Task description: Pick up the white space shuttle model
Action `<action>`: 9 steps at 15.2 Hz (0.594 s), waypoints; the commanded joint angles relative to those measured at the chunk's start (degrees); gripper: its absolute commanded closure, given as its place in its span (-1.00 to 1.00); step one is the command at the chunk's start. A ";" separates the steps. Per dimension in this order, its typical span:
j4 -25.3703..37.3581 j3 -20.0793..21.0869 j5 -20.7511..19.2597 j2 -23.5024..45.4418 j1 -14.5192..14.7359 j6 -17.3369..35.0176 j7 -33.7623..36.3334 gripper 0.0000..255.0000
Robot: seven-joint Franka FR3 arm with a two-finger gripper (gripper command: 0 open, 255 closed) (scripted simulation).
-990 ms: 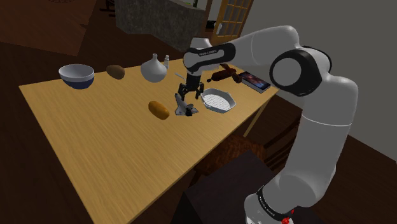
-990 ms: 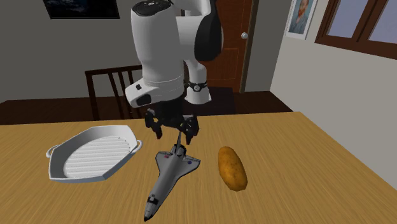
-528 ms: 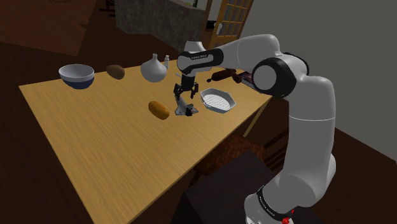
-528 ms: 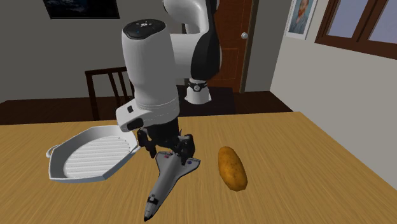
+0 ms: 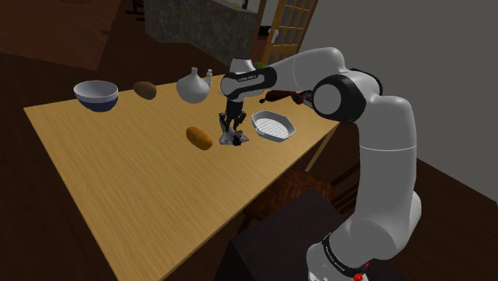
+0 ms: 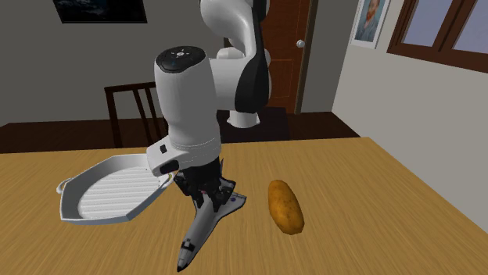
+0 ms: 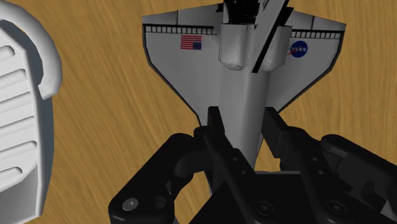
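The white space shuttle model (image 6: pixel 203 228) lies flat on the wooden table (image 5: pixel 120 184), nose pointing away from the arm, with a flag and a round badge on its wings (image 7: pixel 184 51). My black gripper (image 7: pixel 243 127) has come straight down over the fuselage, just ahead of the wings. Its two fingers press against either side of the body, shut on it. In the shoulder view the gripper (image 5: pixel 232 126) stands upright over the shuttle (image 5: pixel 235 139), which rests on the tabletop. The hand (image 6: pixel 205 191) hides the shuttle's tail in the second exterior view.
A white ridged dish (image 5: pixel 273 125) sits close beside the shuttle, and a brown oblong loaf (image 5: pixel 199 137) lies on the other side. Farther along the table stand a bowl (image 5: pixel 96 95), a brown lump (image 5: pixel 144 89), a white vase (image 5: pixel 192 86) and a book (image 5: pixel 319 102).
The gripper came down from just above the shuttle's tail onto its fuselage, and its fingers went from wide apart to shut on the body.
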 commanded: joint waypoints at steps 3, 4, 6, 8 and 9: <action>-0.01 -0.01 0.00 0.03 -0.01 0.04 -0.01 1.00; 0.00 -0.01 0.00 0.03 -0.01 0.04 -0.01 1.00; 0.00 -0.01 0.00 0.02 -0.01 0.03 0.00 1.00; 0.17 0.00 0.00 0.19 -0.01 0.02 -0.01 1.00; 0.32 -0.01 -0.01 -0.22 -0.01 -0.53 -0.01 1.00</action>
